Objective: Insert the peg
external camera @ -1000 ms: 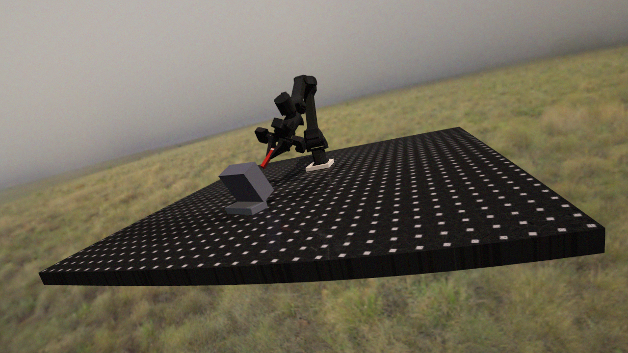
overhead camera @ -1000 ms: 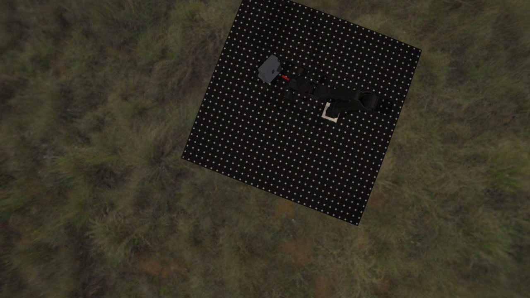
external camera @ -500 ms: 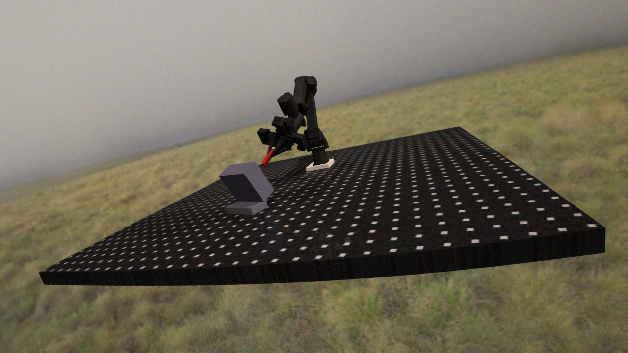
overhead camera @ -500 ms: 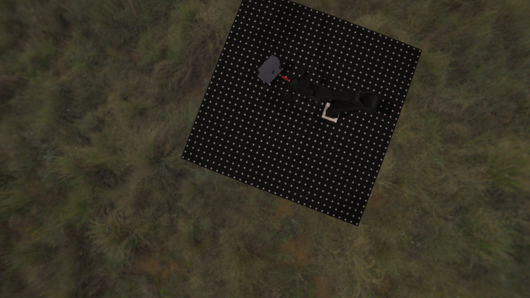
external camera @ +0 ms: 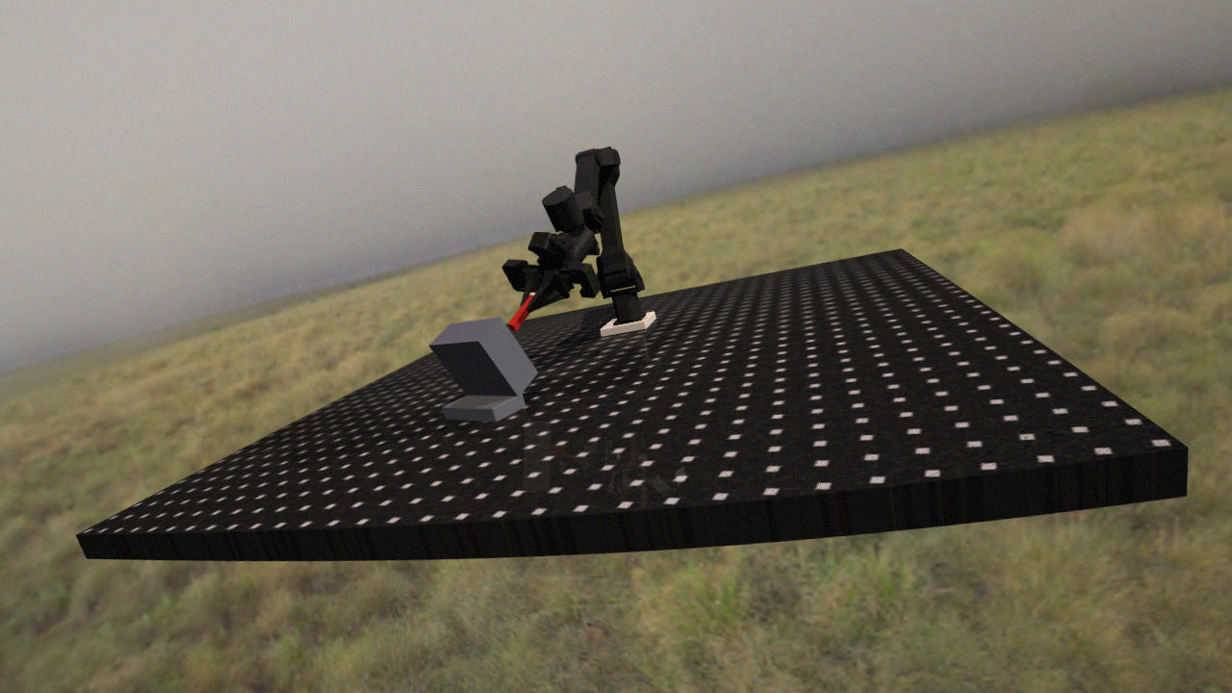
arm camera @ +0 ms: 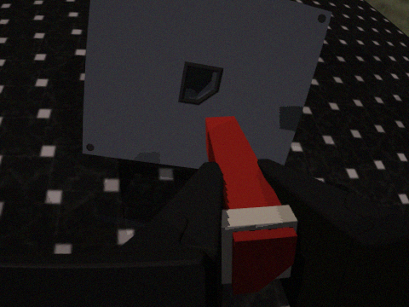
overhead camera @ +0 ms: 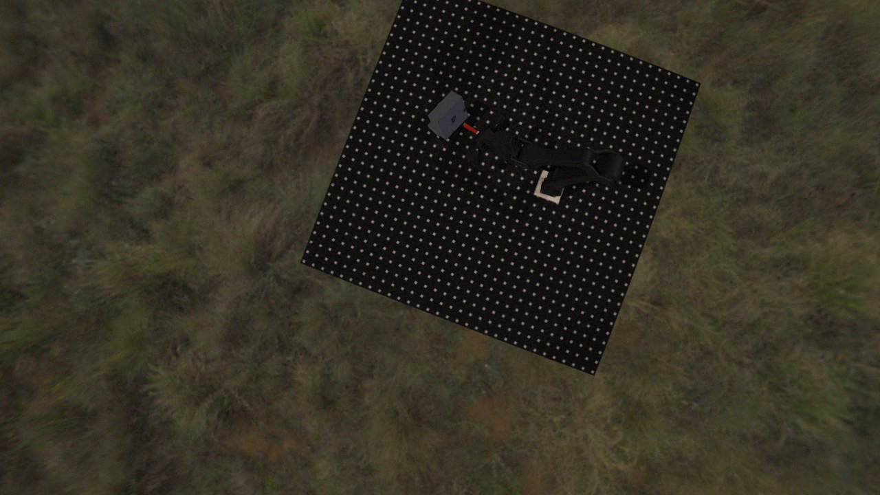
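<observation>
My gripper (arm camera: 240, 170) (external camera: 535, 301) is shut on the red peg (arm camera: 236, 158) (overhead camera: 470, 128) (external camera: 518, 313), which has flat sides, one cut corner and a pale band near its top end. The peg is tilted, with its bottom end toward the panel. The grey sloped panel (arm camera: 141, 85) (overhead camera: 445, 115) (external camera: 515, 357) has one hole (arm camera: 198, 83) (overhead camera: 454, 119), four-sided with one corner cut off. In the wrist view the peg's bottom end shows just below and right of the hole, outside it. Whether it touches the face I cannot tell.
The panel stands on a grey foot (external camera: 484, 408) on the black table (overhead camera: 480, 271) (external camera: 775, 430) with pale dots. The arm's white base plate (overhead camera: 547, 198) (external camera: 628, 325) is behind the gripper. Small dark dots mark the panel's corners.
</observation>
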### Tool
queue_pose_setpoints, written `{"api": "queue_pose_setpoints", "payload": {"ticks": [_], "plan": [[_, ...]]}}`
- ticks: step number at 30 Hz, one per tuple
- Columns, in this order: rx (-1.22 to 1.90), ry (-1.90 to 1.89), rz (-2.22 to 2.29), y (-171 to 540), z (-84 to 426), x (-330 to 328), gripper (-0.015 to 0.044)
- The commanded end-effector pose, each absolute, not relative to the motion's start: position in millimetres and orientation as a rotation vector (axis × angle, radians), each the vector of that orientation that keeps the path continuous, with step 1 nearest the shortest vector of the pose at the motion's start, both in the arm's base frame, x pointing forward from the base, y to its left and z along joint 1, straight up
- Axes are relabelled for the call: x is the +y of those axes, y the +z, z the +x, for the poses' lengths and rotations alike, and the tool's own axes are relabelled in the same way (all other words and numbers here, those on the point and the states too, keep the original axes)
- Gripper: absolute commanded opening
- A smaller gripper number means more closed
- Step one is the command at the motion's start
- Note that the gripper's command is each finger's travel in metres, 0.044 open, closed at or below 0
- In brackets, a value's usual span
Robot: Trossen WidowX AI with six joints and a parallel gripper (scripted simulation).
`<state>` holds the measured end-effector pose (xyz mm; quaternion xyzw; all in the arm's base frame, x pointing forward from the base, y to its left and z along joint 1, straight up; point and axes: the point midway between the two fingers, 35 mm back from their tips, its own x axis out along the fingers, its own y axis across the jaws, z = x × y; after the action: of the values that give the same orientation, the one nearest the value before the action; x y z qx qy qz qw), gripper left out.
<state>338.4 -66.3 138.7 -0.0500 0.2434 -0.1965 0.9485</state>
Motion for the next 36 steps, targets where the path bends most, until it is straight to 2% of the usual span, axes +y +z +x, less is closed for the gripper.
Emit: {"api": "queue_pose_setpoints", "payload": {"ticks": [1,36], "plan": [[0.478,-0.404,-0.074,137.2,341.8,-66.8,0.0000],[0.361,-0.431,0.083,126.6,363.1,-73.5,0.0000]]}}
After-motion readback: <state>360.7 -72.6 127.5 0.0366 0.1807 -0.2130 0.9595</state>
